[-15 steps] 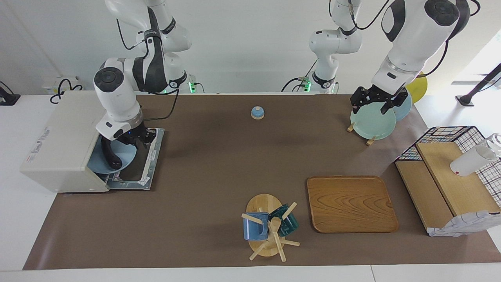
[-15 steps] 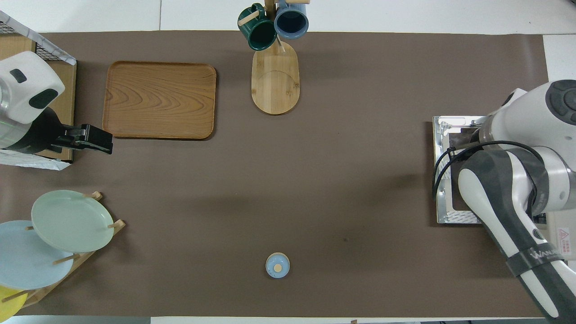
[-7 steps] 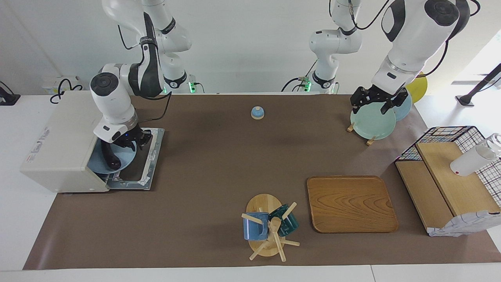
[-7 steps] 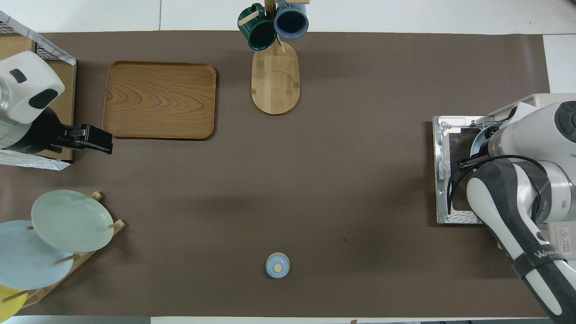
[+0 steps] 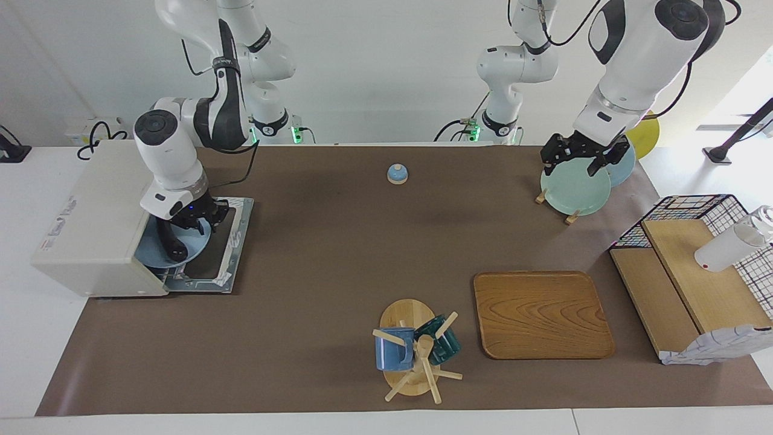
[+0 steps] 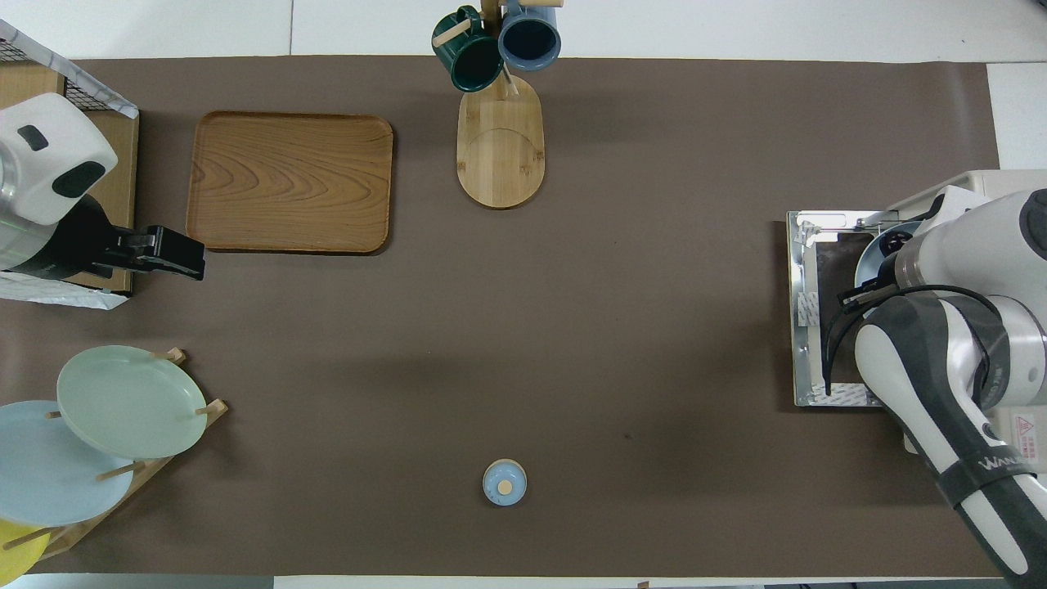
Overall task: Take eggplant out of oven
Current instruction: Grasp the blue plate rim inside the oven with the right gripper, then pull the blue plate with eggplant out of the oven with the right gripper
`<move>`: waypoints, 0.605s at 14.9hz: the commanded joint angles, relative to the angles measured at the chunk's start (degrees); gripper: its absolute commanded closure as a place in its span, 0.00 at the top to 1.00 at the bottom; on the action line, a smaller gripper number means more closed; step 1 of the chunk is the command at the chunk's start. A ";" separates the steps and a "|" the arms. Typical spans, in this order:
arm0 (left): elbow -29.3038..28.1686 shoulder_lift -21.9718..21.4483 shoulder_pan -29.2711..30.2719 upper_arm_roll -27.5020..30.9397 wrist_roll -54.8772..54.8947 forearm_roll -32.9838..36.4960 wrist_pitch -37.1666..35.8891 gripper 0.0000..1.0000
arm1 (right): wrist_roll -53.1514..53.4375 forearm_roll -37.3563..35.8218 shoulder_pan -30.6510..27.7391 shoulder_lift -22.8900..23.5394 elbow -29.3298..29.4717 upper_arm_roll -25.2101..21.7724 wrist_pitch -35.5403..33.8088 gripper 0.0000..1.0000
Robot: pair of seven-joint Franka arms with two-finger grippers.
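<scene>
Boxy cream oven (image 5: 90, 220) at the right arm's table end, glass door dropped flat, glossy dark eggplant (image 5: 169, 240) on round blue plate (image 5: 192, 246) inside its mouth, right gripper (image 5: 205, 217) over plate, jaw state indiscernible, left gripper (image 5: 583, 158) waiting high beside wooden tray, fingers spread, empty.

Lettering on the right arm (image 6: 994, 468), first letters "WAN". Red warning triangle on an oven (image 6: 994, 186) label; text there too small.

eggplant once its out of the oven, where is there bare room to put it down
The widest bare patch is the brown mat between the oven door, the bell and the mug rack. The wooden tray is bare too. The oven mouth is crowded: blue plate, eggplant and right claw. The left claw waits high beside the tray.
</scene>
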 commanded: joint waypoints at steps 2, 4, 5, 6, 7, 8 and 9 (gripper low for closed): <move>-0.53 -0.92 0.18 0.07 0.25 -0.57 -0.33 1.00 | -0.85 -0.83 -0.92 -2.12 -3.87 0.44 3.56 0.26; -0.53 -0.92 0.18 0.07 0.25 -0.57 -0.33 1.00 | -0.85 -0.83 -0.92 -2.21 -3.96 0.44 3.56 0.16; -0.53 -1.01 0.18 0.07 0.25 -0.57 -0.33 1.00 | -1.03 -0.83 -0.92 -2.21 -4.05 0.35 3.47 0.00; -0.53 -0.92 0.18 0.07 0.25 -0.57 -0.33 1.00 | -1.20 -0.92 -0.92 -2.21 -3.96 0.35 3.39 0.00; -0.53 -0.92 0.27 0.07 0.25 -0.57 -0.33 1.00 | -1.29 -1.53 -0.57 -2.21 -3.79 0.35 3.21 0.00; -0.53 -0.92 0.18 0.07 0.25 -0.57 -0.33 1.00 | -1.21 -2.75 -0.13 -1.95 -2.92 0.53 2.17 0.00; -0.53 -0.92 0.18 0.07 0.25 -0.57 -0.33 1.00 | -0.68 -3.37 0.57 -1.69 -1.08 1.14 -0.02 0.00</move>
